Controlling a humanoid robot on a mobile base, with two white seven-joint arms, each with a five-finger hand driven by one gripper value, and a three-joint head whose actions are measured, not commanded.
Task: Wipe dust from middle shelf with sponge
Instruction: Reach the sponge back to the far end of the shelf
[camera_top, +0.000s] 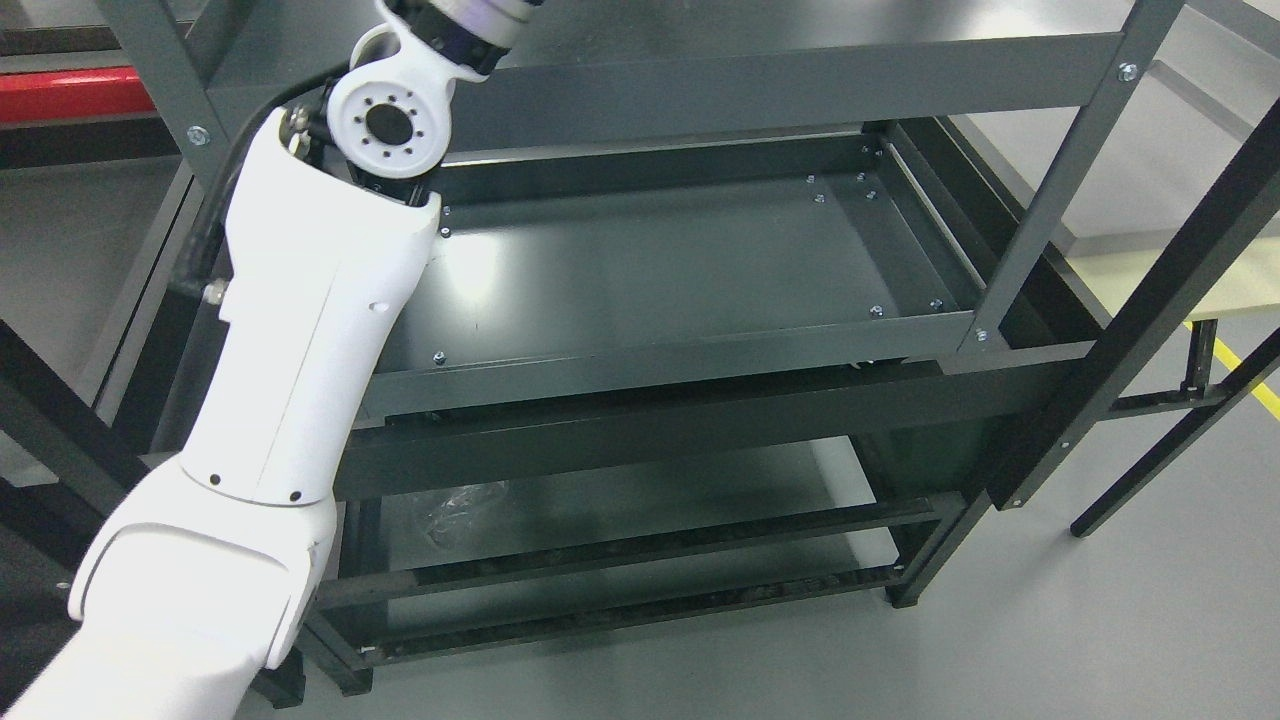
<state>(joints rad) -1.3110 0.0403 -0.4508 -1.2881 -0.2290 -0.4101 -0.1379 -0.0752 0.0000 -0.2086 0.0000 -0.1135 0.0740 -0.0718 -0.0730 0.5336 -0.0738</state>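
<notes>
Left arm (300, 330) came in from lower left, glossy white moulded shell, round wrist joint with a ring of bolt holes; it rose up past the top edge, so the hand was out of frame and its finger state couldn't be told; right arm not visible. Middle shelf (680, 270) was a shallow dark grey sheet-metal tray, smooth, slightly glossy with a light reflection near its left end; raised lip on all four sides, small bolts in the corners; its surface showed bare and open across the width. Angled steel uprights (1060, 170) framed the right side; top shelf rail (780, 80) overhung the back. Sponge couldn't be seen. Lower shelf (620, 500) held a crumpled clear plastic piece (462, 508).
</notes>
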